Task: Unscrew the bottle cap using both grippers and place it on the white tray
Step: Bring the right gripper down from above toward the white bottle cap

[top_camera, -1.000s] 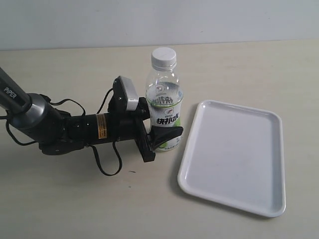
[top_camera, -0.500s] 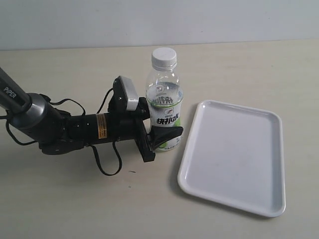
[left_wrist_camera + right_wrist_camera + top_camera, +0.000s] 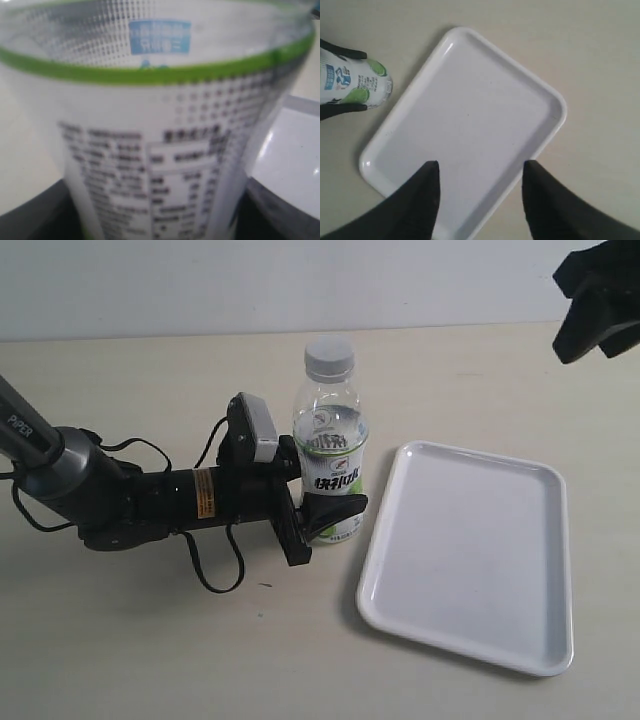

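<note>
The bottle (image 3: 330, 440) stands upright on the table, left of the white tray (image 3: 470, 550), and the white bottle cap (image 3: 329, 357) is on its neck. My left gripper (image 3: 318, 488) lies low and level, shut on the bottle's labelled lower body; in the left wrist view the label (image 3: 160, 130) fills the picture between the dark fingers (image 3: 40, 215). My right gripper (image 3: 600, 300) hangs high at the top right, apart from the bottle. In its own view the right gripper (image 3: 480, 165) is open and holds nothing, over one end of the white tray (image 3: 470, 100).
The beige tabletop (image 3: 150, 640) runs to a pale wall at the back. The left arm's cables (image 3: 215, 575) loop on the table beside its wrist. The tray holds nothing.
My right gripper has come into the exterior view at the top right, with its jaws apart. The bottle, the cap and the left gripper have not moved.
</note>
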You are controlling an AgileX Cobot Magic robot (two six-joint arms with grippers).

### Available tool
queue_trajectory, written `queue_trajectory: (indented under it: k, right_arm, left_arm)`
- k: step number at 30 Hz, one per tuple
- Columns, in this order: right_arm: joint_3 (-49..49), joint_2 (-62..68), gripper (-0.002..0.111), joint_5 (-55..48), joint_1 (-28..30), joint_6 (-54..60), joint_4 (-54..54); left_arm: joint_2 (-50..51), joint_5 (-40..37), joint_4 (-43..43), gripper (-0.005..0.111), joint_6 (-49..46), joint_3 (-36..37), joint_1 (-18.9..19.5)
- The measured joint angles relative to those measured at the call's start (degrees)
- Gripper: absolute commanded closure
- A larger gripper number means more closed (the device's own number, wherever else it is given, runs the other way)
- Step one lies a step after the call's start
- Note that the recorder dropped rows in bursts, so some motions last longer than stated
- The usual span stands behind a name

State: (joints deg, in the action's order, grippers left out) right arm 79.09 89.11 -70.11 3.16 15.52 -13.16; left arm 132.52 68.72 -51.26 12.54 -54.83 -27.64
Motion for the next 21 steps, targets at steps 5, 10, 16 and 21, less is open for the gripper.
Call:
queue_trajectory:
  k: [5, 10, 16, 21]
  right_arm:
    - [5.0, 4.3, 0.054, 0.0, -4.7, 1.0, -0.4]
    - [8.5, 7.4, 0.054, 0.0, -11.3, 3.6, -0.5]
    - [11.7, 8.4, 0.050, 0.6, -17.2, 4.7, -0.4]
    - [14.9, 8.5, 0.047, 1.2, -20.9, 4.8, -0.2]
  left_arm:
    - [0.0, -0.1, 0.0, 0.106, 0.0, 0.0, 0.0]
    - [0.0, -0.1, 0.0, 0.106, 0.0, 0.0, 0.0]
    - [0.0, -0.1, 0.0, 0.106, 0.0, 0.0, 0.0]
    - [0.0, -0.1, 0.0, 0.106, 0.0, 0.0, 0.0]
